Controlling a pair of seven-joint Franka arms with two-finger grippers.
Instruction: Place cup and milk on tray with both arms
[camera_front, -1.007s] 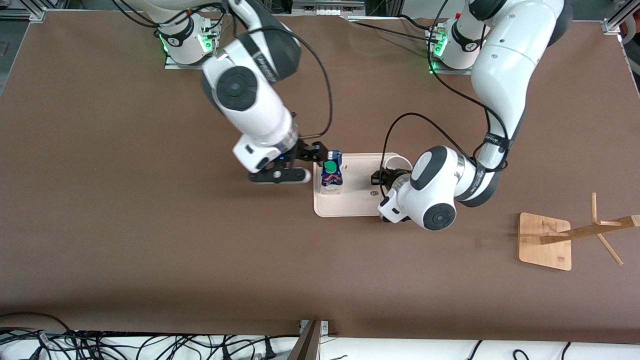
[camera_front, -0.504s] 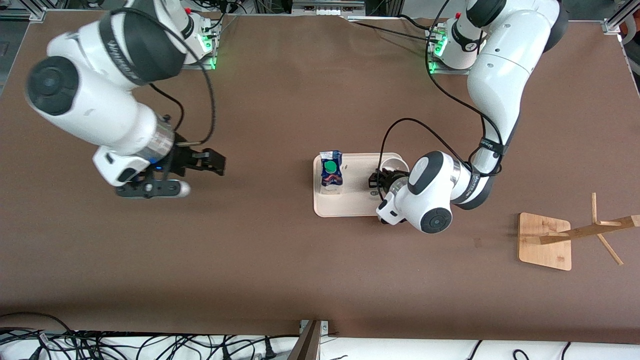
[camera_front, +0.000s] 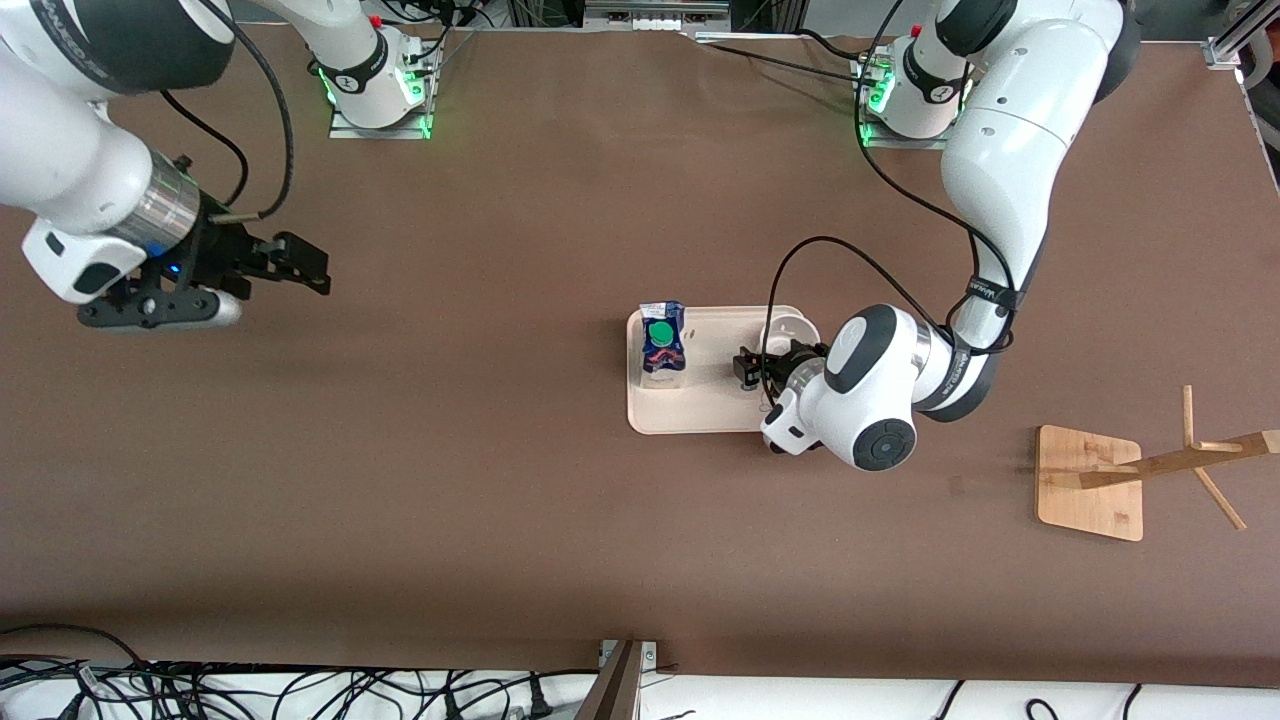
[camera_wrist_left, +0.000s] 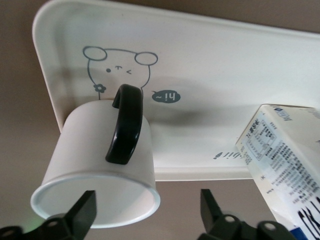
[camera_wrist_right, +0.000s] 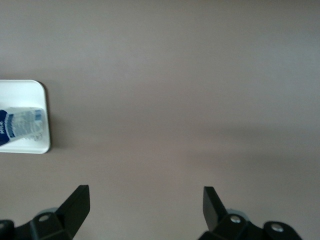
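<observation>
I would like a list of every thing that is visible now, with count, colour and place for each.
tray: 1, cream, middle of the table.
milk: 1, blue and white with green cap, on the tray, at the right arm's end.
cup: 1, white with black handle, on the tray, at the left arm's end.
wooden rack: 1, light wood, toward the left arm's end.
left gripper: 1, black, open, over the tray beside the cup.
right gripper: 1, black, open, over bare table.

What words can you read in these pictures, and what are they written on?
"hi!" in a dark speech bubble beside the bunny drawing on the tray, upside down in the left wrist view.
Script near the tray's edge: partly hidden, unreadable.
Small print on the milk: too small to read.
Cup: no words showing.
</observation>
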